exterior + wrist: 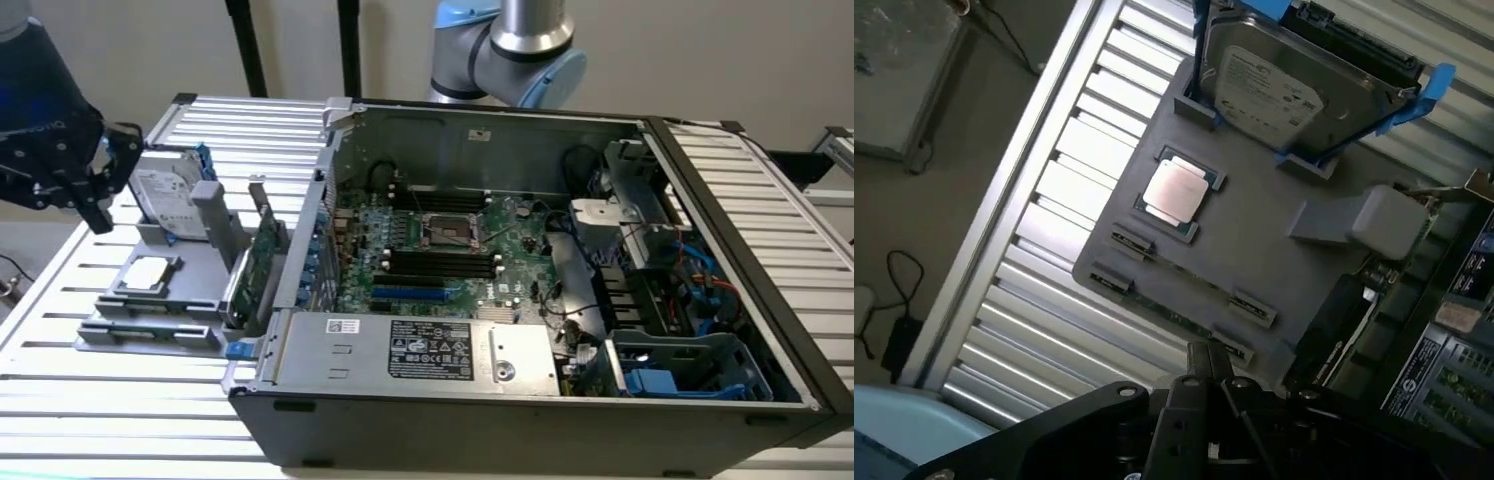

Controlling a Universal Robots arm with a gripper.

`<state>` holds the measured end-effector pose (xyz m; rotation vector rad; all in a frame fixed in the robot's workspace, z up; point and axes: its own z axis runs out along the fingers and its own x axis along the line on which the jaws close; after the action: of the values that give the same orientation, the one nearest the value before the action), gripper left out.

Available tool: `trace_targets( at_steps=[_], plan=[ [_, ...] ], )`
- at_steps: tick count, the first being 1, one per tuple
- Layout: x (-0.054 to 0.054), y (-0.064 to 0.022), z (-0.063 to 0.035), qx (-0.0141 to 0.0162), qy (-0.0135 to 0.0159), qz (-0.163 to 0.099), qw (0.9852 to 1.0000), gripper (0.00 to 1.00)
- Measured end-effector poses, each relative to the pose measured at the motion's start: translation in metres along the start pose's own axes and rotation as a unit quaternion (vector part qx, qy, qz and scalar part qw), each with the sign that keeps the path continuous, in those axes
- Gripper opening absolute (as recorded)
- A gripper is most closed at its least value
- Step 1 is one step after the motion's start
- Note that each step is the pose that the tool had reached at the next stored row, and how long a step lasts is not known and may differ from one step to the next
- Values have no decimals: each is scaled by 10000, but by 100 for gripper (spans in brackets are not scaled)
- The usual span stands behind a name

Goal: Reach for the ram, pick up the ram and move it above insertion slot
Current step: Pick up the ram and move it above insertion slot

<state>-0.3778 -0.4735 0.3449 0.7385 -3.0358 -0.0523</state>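
The ram [1172, 314] stands on edge in a clipped slot of the grey holder tray [1254, 240], showing as a thin green strip. My gripper [1206, 358] hovers above and just beside that end of the tray, with its fingers together and nothing between them. In the exterior view the gripper [91, 212] hangs over the table's left edge, left of the tray [200, 290]. The black memory slots [434, 262] lie on the motherboard inside the open computer case [534, 410], far from the gripper.
On the tray sit a CPU [1174, 192], a hard drive [1274, 85] in a blue bracket and a broad green expansion card [263, 262] on edge. The case wall [318, 215] rises right of the tray. A slatted metal table [80, 400] carries everything.
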Motion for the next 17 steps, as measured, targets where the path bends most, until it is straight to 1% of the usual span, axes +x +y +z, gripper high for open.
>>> trace_targets(
  at_steps=[2, 4, 6, 8, 10, 12, 15, 17],
  plan=[
    [0, 0, 1, 1, 6, -180, 9998, 11],
    [0, 0, 3, 3, 13, -363, 9993, 11],
    [0, 0, 4, 4, 20, -545, 9985, 11],
    [0, -1, 5, 6, 26, -724, 9974, 11],
    [0, -1, 7, 8, 33, -906, 9959, 11],
    [0, 0, 8, 9, 39, -1090, 9940, 11],
    [0, -1, 10, 11, 50, -1360, 9907, 11],
    [0, -1, 12, 13, 56, -1538, 9881, 11]
  ],
)
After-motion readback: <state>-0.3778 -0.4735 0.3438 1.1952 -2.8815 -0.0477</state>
